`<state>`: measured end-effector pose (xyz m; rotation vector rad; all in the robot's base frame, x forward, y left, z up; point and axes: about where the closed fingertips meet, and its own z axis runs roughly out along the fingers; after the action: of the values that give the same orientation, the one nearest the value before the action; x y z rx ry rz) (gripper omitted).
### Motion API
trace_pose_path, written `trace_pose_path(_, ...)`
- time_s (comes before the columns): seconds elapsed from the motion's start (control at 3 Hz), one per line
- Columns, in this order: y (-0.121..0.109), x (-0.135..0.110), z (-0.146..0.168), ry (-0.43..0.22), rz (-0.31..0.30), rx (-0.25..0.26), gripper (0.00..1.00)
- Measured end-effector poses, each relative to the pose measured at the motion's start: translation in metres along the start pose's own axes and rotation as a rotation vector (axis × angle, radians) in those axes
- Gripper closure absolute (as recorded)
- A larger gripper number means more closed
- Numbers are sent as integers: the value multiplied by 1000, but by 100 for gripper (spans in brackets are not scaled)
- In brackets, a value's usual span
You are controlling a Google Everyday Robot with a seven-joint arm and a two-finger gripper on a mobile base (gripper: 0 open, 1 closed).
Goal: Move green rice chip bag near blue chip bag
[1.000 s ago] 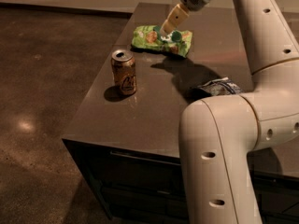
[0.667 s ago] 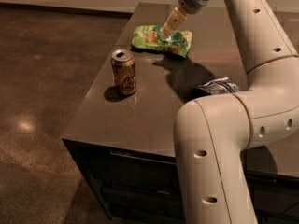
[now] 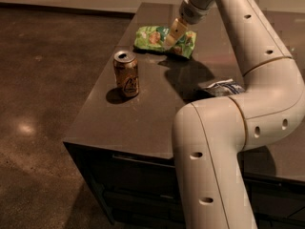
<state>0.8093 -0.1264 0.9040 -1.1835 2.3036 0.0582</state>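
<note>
Tabletop scene, read left to right. The can (image 3: 126, 74) stands upright near the left edge of the table (image 3: 143, 120), at about 8 o'clock from the green bag and well apart from it. The green bag (image 3: 155, 36) lies flat toward the far edge, at 12 o'clock on the table. The gripper (image 3: 170, 39) is over the bag's middle; the tip's height over the foil cannot be judged and contact cannot be confirmed, and whether the gripper is spread, pressed together or pinching the bag cannot be told. The blue bag (image 3: 223, 87) lies at about 4 o'clock from the green bag, well apart from it, partly hidden behind the arm (image 3: 267, 46), which reaches in from the right.

Change over the last 1 second: the gripper has dropped toward the green bag, drifting slightly toward 7 o'clock. The green bag, the can and the blue bag have not shifted. This suggests the approach is ending, though whether the grasp has begun cannot be told; the carry toward 4 o'clock, to a spot just beside the blue bag, has not yet begun.
</note>
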Motion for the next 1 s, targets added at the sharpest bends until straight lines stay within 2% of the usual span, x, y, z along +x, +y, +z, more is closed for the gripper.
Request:
trace_pose_path(0.67,17,-5,19,36,-47,-47,0)
trace_pose_path(1.0,18,-5,19,37,-47,-47,0)
